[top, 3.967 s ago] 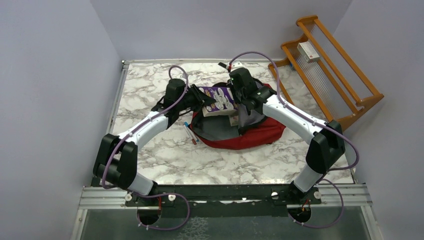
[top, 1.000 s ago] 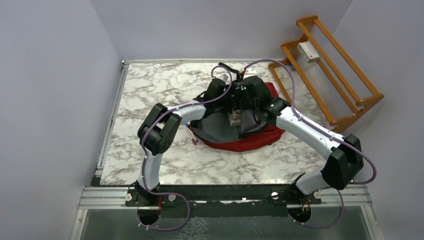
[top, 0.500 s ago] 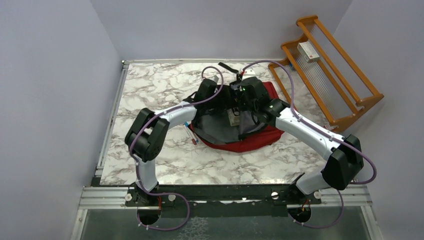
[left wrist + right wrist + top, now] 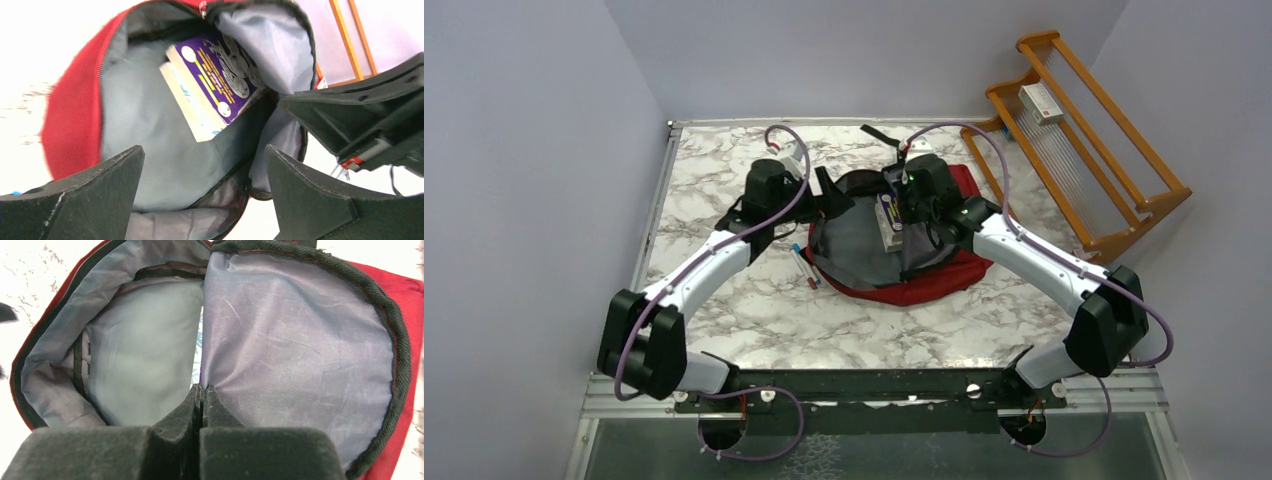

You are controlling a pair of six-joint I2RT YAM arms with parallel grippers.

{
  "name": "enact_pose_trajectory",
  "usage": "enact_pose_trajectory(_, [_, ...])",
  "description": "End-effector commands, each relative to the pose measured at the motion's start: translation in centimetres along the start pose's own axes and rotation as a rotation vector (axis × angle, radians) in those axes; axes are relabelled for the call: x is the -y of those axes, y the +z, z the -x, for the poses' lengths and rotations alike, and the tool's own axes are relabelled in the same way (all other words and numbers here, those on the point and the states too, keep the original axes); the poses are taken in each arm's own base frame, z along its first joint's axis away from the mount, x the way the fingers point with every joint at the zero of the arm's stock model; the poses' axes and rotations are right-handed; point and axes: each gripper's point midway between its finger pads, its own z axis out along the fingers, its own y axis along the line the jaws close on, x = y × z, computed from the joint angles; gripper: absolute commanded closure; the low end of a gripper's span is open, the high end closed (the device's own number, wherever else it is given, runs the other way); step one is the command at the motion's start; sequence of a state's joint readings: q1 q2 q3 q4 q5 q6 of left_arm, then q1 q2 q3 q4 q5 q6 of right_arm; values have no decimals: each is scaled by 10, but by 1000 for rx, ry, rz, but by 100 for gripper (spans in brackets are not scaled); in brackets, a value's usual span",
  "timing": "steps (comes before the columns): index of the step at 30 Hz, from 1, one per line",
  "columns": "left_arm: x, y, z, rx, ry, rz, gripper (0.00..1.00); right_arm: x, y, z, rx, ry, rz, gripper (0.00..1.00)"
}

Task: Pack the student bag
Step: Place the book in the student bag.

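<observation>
The student bag (image 4: 934, 278) is a red backpack lying open mid-table, grey lining (image 4: 854, 245) facing up. A purple-covered book (image 4: 891, 222) lies inside it, and the left wrist view shows this book (image 4: 220, 75) against the lining. My left gripper (image 4: 829, 200) hangs open at the bag's left rim with nothing between its fingers (image 4: 202, 150). My right gripper (image 4: 911, 238) is shut on the edge of the bag's grey-lined flap (image 4: 300, 330) and holds it upright; its fingertips (image 4: 202, 387) pinch the fabric edge.
Two pens (image 4: 805, 265) lie on the marble table just left of the bag. A black strap (image 4: 879, 133) trails behind the bag. A wooden rack (image 4: 1114, 150) with a small white box (image 4: 1041, 103) leans at the back right.
The left gripper held the book above the bag, reached in, and has now drawn back left, open. The book stays in the bag. The right gripper keeps holding the flap.
</observation>
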State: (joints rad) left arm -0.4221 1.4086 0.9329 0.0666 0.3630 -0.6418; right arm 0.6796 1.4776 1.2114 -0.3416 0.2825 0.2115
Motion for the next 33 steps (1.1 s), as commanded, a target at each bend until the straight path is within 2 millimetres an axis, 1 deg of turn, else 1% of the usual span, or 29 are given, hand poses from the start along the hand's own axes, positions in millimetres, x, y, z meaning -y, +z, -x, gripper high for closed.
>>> enact_pose_trajectory(1, [-16, -38, 33, 68, 119, 106, 11, -23, 8, -12, -48, -27, 117, 99])
enact_pose_trajectory(4, [-46, -49, 38, 86, 177, 257, 13, -39, 15, -23, -102, -41, 194, 99])
enact_pose_trajectory(6, [-64, -51, 32, 53, 191, 322, 13, -48, 20, -30, -138, -46, 237, 99])
enact_pose_trajectory(8, [-72, -49, 22, 11, 205, 337, 13, -55, 26, -41, -176, -50, 274, 99])
enact_pose_trajectory(11, [-72, -43, 6, -49, 202, 291, 12, -62, 35, -56, -228, -45, 299, 99])
enact_pose_trajectory(13, [-67, -40, -1, -70, 194, 246, 10, -62, 39, -64, -248, -35, 295, 95])
enact_pose_trajectory(15, [-61, -38, -2, -68, 194, 202, 8, -62, 41, -66, -251, -22, 288, 90])
enact_pose_trajectory(17, [-59, -36, -3, -71, 197, 187, 7, -63, 39, -61, -233, -8, 289, 80])
enact_pose_trajectory(19, [-57, -33, -2, -78, 205, 175, 7, -63, 34, -52, -205, 9, 292, 70])
enact_pose_trajectory(23, [-56, -26, -2, -97, 226, 162, 7, -64, 19, -32, -147, 33, 308, 60])
enact_pose_trajectory(26, [-56, -19, -4, -114, 250, 171, 8, -59, 4, -20, -103, 49, 296, 54])
enact_pose_trajectory(28, [-60, -15, -6, -126, 272, 200, 9, -51, -4, -14, -75, 54, 265, 51])
enact_pose_trajectory(30, [-63, -11, -6, -138, 294, 227, 10, -36, -11, -10, -55, 53, 199, 48])
enact_pose_trajectory(33, [-63, -6, -5, -148, 332, 263, 13, -11, -17, -12, -70, 66, 103, 44])
